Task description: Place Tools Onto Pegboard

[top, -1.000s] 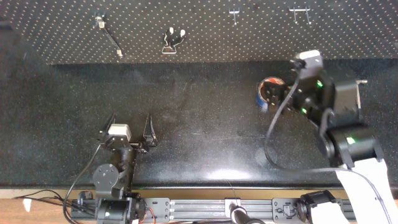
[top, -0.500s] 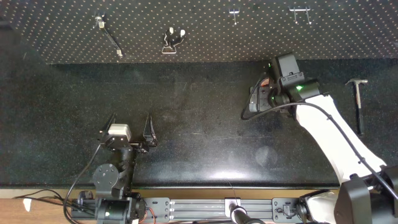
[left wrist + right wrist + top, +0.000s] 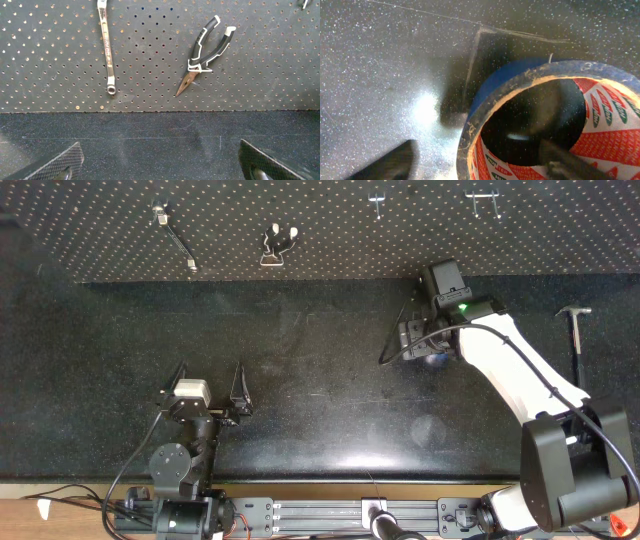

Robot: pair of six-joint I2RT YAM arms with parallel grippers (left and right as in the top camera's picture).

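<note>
Lower left in the top view, the left gripper (image 3: 211,376) hangs spread wide and empty, facing the wrench (image 3: 106,45) and pliers (image 3: 205,50) on the pegboard (image 3: 330,230). Right of centre, just below the board, the tape (image 3: 520,82) lies flat on the mat (image 3: 310,380) with the right gripper (image 3: 477,157) spread over it, one finger seemingly inside the core and one outside (nothing pinched yet). The roll looks light, stiff and slick-sided, so pinching its wall through the hole seems the surest hold.

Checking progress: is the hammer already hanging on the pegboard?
No, the hammer lies on the black table, below the pegboard.
</note>
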